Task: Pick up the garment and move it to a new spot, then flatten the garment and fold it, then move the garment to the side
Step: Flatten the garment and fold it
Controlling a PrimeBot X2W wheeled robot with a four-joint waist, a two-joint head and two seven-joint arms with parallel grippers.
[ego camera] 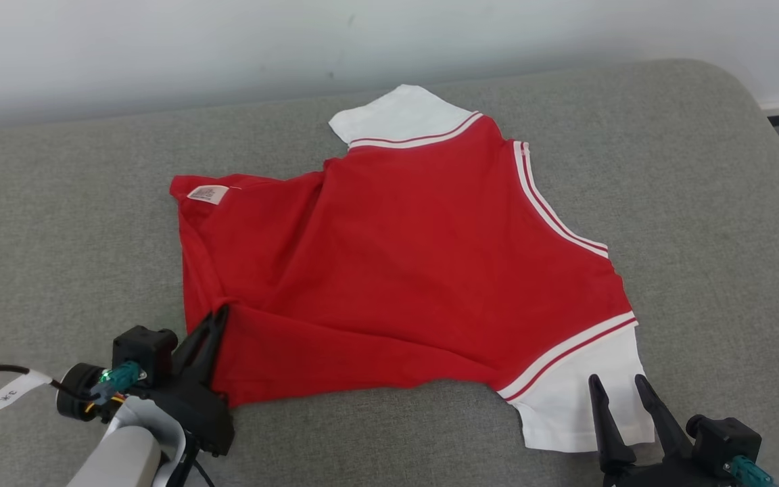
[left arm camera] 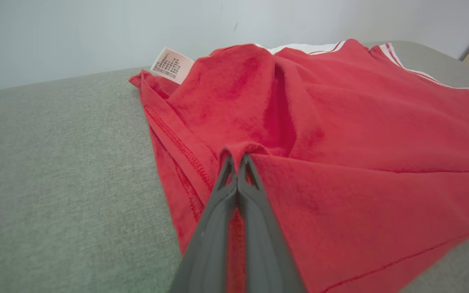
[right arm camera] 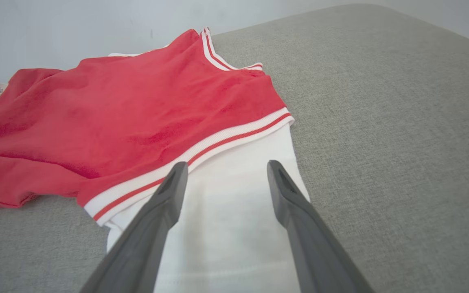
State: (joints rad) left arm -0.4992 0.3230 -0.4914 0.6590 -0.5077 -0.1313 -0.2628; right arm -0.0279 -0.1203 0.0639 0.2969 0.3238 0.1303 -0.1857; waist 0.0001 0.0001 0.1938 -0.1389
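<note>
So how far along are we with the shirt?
Placing looks done: the red shirt lies spread on the grey cushion, wrinkled toward the label. In hand: left pincer shut on a pinch of red cloth, right pincer open over the white sleeve. Left: flattening, folding, moving aside.

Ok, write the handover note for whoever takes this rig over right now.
Left gripper: shut, pinching a fold near the hem of the red fabric shirt with white sleeves.
Right gripper: open, fingers over the near white sleeve, nothing gripped.
Shirt: spread on the grey upholstered cushion, bunched and creased on the left gripper's side, white care label showing.
Done: left grasp made; whether the shirt is already at its new spot cannot be told.
Left: flatten, fold, move aside.
</note>
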